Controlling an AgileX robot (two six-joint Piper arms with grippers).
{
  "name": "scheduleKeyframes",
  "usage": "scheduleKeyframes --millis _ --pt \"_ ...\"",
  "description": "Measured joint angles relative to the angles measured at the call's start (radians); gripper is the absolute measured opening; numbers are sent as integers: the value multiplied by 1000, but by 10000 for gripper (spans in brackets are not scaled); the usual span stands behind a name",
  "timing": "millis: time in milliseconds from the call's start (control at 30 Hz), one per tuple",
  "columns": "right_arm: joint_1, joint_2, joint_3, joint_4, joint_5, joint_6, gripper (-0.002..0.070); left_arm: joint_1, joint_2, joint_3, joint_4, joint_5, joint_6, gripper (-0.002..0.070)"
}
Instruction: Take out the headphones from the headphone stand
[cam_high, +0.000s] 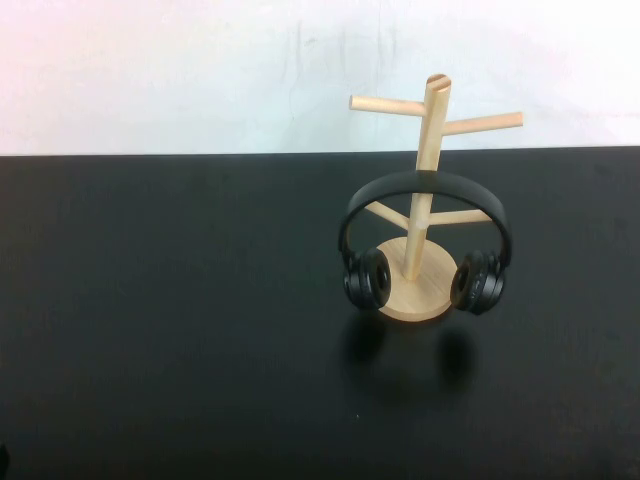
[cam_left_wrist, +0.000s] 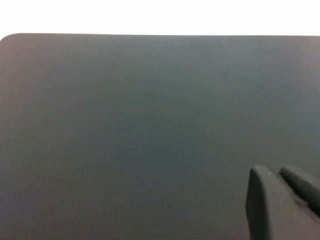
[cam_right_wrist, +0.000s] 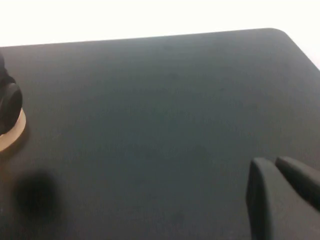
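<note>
Nothing is done yet: the headphones (cam_high: 425, 235) hang on the headphone stand (cam_high: 429, 150), right of frame centre. The left gripper (cam_left_wrist: 280, 200) and right gripper (cam_right_wrist: 280, 197), fingers nearly together, hover over bare table (cam_high: 150, 320), holding nothing.

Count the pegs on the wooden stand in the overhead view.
4 pegs on the stand: two upper ones, pointing left and right, and two lower ones under the headphones band. Left gripper and right gripper are parked away over the table.
</note>
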Motion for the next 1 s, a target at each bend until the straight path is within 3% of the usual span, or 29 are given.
scheduleKeyframes --millis 300,867,1000 --pt "0 0 0 -5 -216 0 -6 0 0 0 0 0 0 2" --pt "0 0 0 0 -215 0 -6 0 0 0 0 0 0 2" --pt "0 0 0 42 -223 98 -6 0 0 0 0 0 0 2"
